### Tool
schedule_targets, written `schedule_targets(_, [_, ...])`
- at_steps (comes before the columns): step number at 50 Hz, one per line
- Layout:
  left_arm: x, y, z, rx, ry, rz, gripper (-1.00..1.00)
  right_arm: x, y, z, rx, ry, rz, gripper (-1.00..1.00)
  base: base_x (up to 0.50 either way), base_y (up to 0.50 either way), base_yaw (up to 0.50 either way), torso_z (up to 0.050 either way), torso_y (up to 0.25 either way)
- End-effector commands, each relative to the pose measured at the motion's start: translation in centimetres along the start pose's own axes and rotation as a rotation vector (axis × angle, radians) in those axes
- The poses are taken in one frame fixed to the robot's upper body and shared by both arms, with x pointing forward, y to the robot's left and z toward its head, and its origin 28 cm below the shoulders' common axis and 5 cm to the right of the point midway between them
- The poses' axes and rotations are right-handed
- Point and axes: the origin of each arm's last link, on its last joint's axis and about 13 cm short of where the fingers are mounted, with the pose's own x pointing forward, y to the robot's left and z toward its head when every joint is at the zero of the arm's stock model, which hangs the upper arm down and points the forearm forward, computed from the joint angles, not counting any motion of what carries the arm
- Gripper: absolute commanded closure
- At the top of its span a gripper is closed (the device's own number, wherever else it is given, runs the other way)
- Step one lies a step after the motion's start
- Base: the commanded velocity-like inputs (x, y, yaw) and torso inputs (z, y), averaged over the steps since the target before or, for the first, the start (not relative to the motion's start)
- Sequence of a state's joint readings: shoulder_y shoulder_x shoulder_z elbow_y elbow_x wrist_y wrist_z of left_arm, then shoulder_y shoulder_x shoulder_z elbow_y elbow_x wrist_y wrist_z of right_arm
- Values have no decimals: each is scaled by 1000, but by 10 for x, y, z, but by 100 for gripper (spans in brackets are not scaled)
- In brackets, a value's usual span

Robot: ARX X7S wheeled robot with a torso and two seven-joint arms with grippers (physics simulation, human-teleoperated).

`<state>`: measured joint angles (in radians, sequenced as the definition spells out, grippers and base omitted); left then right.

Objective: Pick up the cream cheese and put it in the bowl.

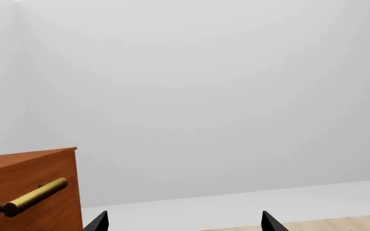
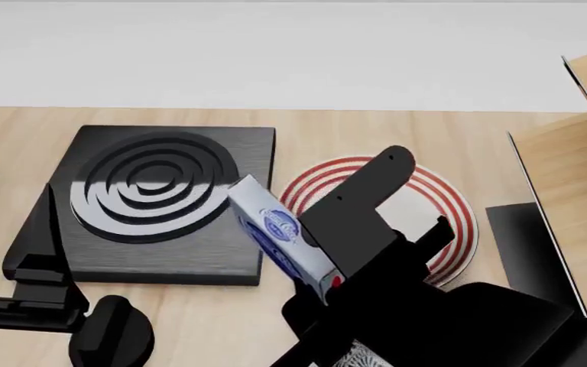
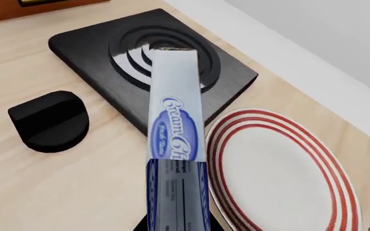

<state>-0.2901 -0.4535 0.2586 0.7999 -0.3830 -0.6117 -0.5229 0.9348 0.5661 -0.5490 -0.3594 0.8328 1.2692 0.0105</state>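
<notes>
A: Starting at the left, our left hand (image 1: 179, 224) is idle. Its wrist view catches only two black fingertips (image 1: 98, 222) set well apart with nothing between them, so we read it as released, facing a blank wall beside a wooden cabinet (image 1: 27, 192) with a brass handle (image 1: 31, 196).

B: Next comes the black burner slab (image 2: 146, 202) with its ringed top on the table (image 2: 477, 134), and its round knob (image 2: 110, 336) near the front edge.

A: Then the cream cheese (image 2: 273, 229). Our right hand (image 2: 319, 287) is clenched on its red lower end, and the box stands tilted in the air between the burner and the red-striped plate (image 2: 446, 214).

B: It looks like a light, stiff carton with smooth printed faces, likely a bit slippery. Held at one end, it may swing, so a grip nearer the middle, across the narrow sides, would suit it better.

A: And the bowl?

B: Mostly hidden. A speckled patch under our right arm at the head view's lower edge may be it, but we cannot be sure. The right fingers are also cut off in the wrist view.
</notes>
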Motion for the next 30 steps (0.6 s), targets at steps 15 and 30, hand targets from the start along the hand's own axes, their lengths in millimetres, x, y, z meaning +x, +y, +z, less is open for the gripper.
schedule_targets(15, [1, 1, -2, -4, 2, 3, -100, -18, -7, -4, 5, 8, -90, 100, 0, 0, 0, 0, 0])
schedule_targets(30, [2, 1, -2, -6, 0, -1, -100, -30, -9, -8, 40, 25, -112, 100, 0, 0, 0, 1, 1])
